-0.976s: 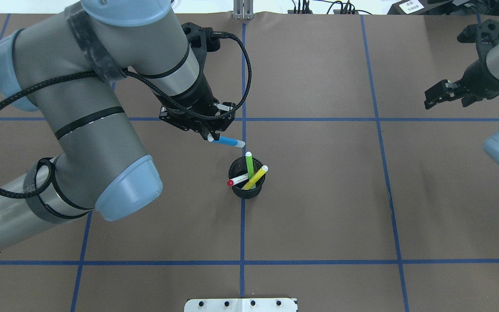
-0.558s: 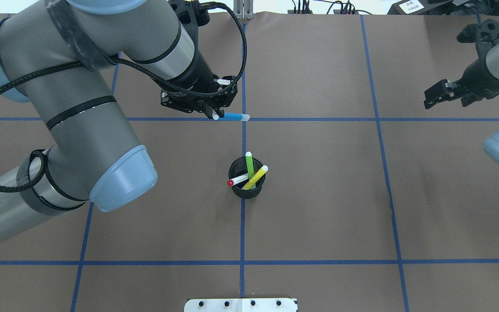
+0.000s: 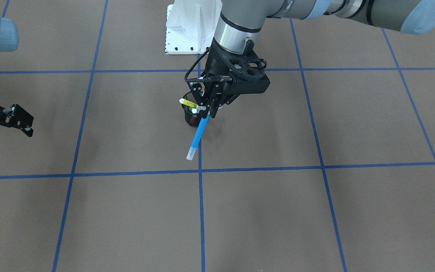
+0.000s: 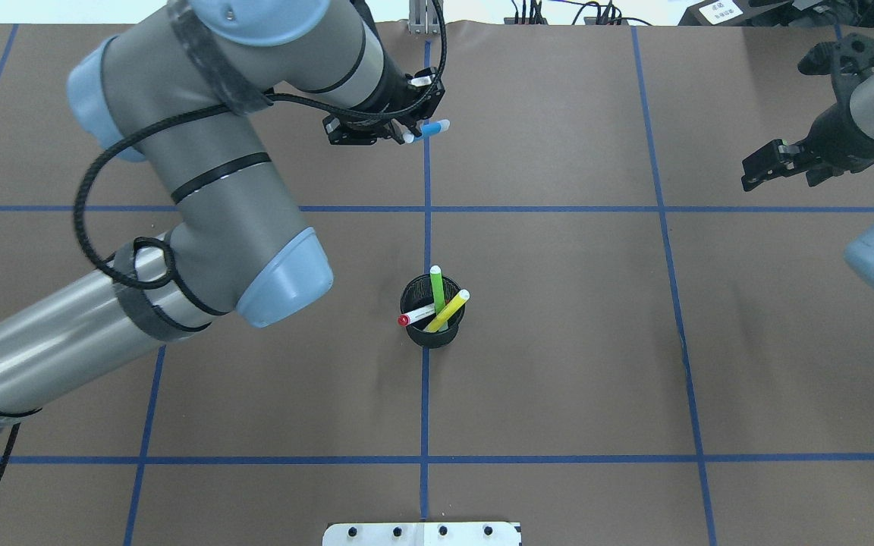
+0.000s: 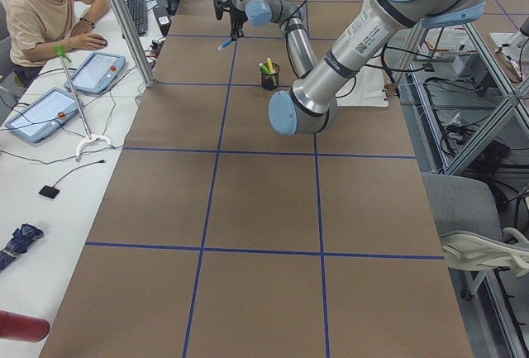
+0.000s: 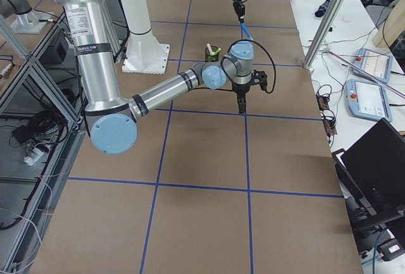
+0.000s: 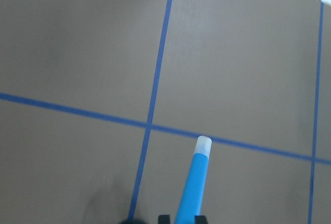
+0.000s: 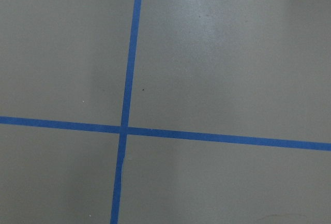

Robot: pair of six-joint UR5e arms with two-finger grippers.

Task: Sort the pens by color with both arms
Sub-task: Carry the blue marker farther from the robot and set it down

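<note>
— Where's the blue pen (image 3: 198,136) right now?

— In the left gripper (image 3: 207,110). The jaws are clamped on it near one pale end. The rest of it slants down and away from them, with the other pale tip farthest out.

— What does it look like?

— It is slim, with a bright blue barrel and a whitish cap at each end. The wrist view shows the barrel running straight out from between the jaws.

— And the other pens?

— They are well apart from those jaws, standing in a black mesh cup (image 4: 432,334) on the brown table (image 4: 558,341). The green pen (image 4: 437,287) stands nearly upright. The yellow pen (image 4: 448,309) leans one way and the white pen (image 4: 416,314), with its red tip, leans the other.

— The right gripper (image 4: 749,174)?

— It's far off to the side, jaws apart with nothing between them and no pen near it.
</note>
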